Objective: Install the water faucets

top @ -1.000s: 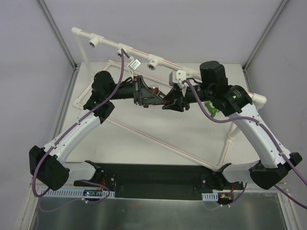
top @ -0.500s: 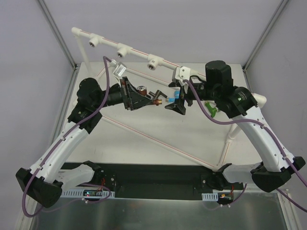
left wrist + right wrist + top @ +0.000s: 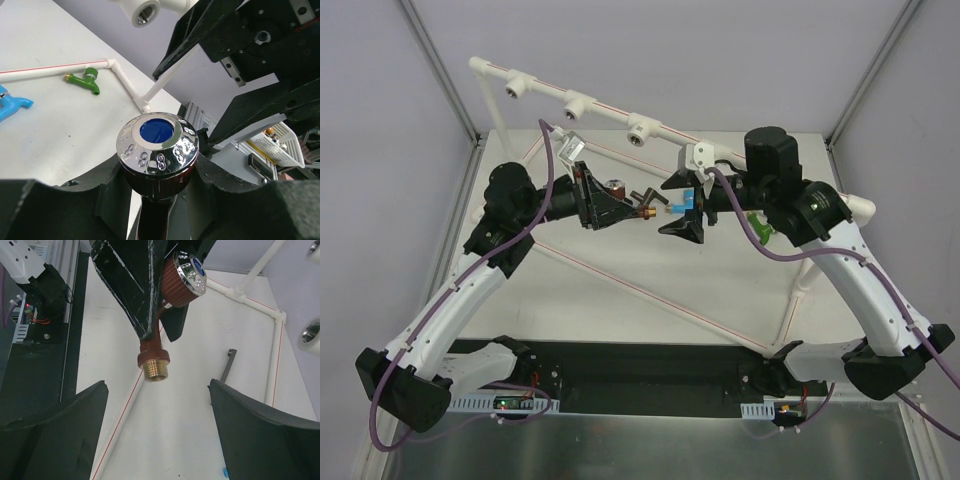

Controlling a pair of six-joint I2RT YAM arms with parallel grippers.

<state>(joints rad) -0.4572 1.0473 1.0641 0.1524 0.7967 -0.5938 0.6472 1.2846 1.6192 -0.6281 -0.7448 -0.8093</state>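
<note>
My left gripper (image 3: pixel 620 205) is shut on the red-brown faucet (image 3: pixel 638 199), and its fingers (image 3: pixel 75 200) clamp the body just below the shiny knob (image 3: pixel 159 145) with the blue centre. The faucet's brass thread (image 3: pixel 156 371) points toward my right gripper (image 3: pixel 157 387), which is open and a short way off, touching nothing. The blue faucet (image 3: pixel 682 200) lies on the table under the right gripper and shows again as the blue faucet (image 3: pixel 11 106). The green faucet (image 3: pixel 757 228) lies further right, near the pipe.
The white pipe frame (image 3: pixel 605 108) runs along the back with three round sockets (image 3: pixel 640 130). One socket (image 3: pixel 142 10) shows close above the left gripper. Low white pipes with red lines (image 3: pixel 650 295) cross the table. A dark faucet (image 3: pixel 227 365) lies on the table.
The right gripper has opened and let go of the red-brown faucet. The left arm has drawn back to the left with the faucet, so the two grippers now stand apart.
</note>
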